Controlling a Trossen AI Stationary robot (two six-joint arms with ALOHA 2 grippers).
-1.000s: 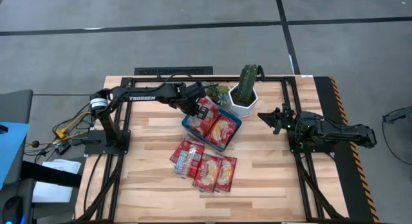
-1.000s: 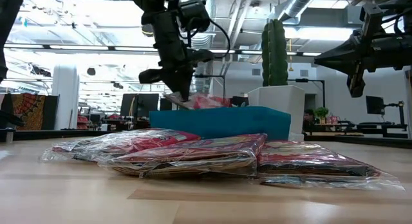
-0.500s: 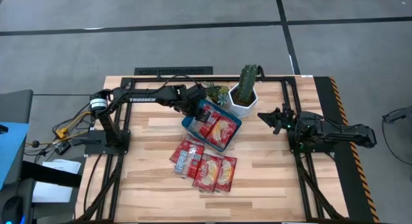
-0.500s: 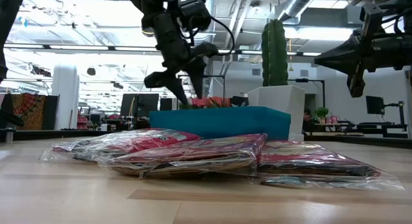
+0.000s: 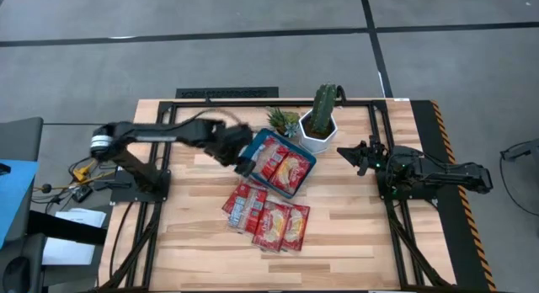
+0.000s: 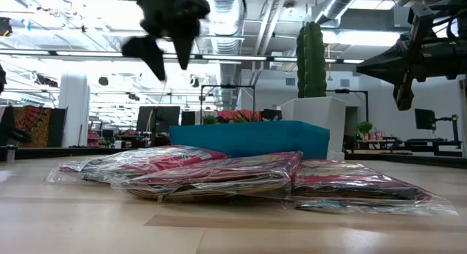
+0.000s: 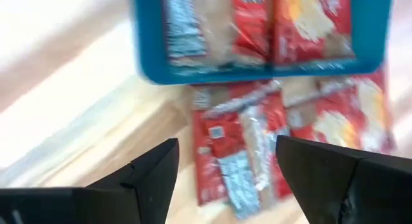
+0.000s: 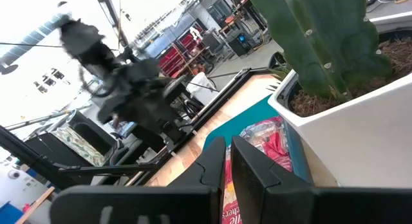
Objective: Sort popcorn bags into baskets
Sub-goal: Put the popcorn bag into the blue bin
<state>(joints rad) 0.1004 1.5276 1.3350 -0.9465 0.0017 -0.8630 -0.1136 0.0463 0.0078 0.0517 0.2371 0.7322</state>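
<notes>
L gripper [image 5: 242, 165] — fingers spread, empty, above tray's L edge | R gripper [image 5: 360, 154] — pinched shut, parked by cactus pot [image 5: 318, 133] | teal tray [image 5: 245, 162] — holds 2 bags | loose popcorn bags [image 5: 268, 215] — table, just front of tray, nearer L arm; long axes roughly front-back.

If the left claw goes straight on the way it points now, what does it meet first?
Probably the loose popcorn bags on the table just beside the teal basket; the left claw is open and empty, though depth is unclear.

An open-plan lab: exposed ceiling ducts [image 6: 343, 2], monitors [image 6: 157, 117] on far desks, grey floor [image 5: 253, 57]
</notes>
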